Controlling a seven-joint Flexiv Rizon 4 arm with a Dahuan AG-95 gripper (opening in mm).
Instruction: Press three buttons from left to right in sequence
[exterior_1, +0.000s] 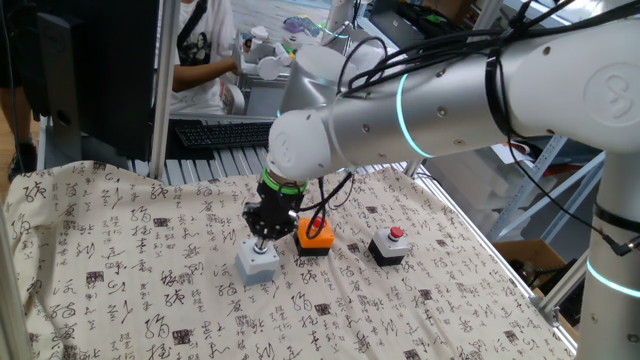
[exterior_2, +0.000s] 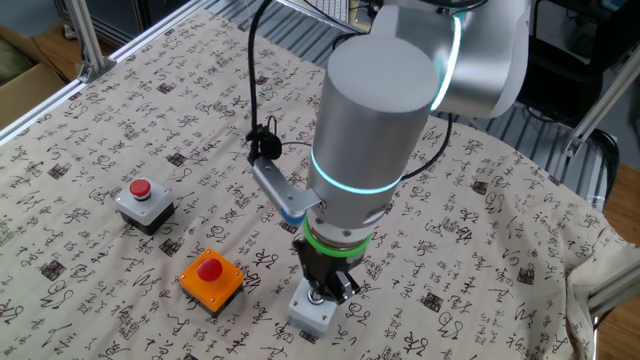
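Closed two-finger gripper (exterior_1: 261, 246), pointing straight down, tips on top of the small grey switch box (exterior_1: 258, 262), which hides its cap; first in the row on the patterned cloth-covered table (exterior_1: 120, 270). Orange box with red cap (exterior_2: 211, 275) sits just beside, black-based box with red cap (exterior_2: 143, 201) farther along. Judgement: press vertically, centred, lift clear before moving on.

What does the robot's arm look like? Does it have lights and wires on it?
The arm is fat, round and shiny silver-grey, like big tubes joined together. Glowing turquoise light rings wrap around it. Near the end sits a bright green band, then a small black gripper. Black cables loop along the outside.
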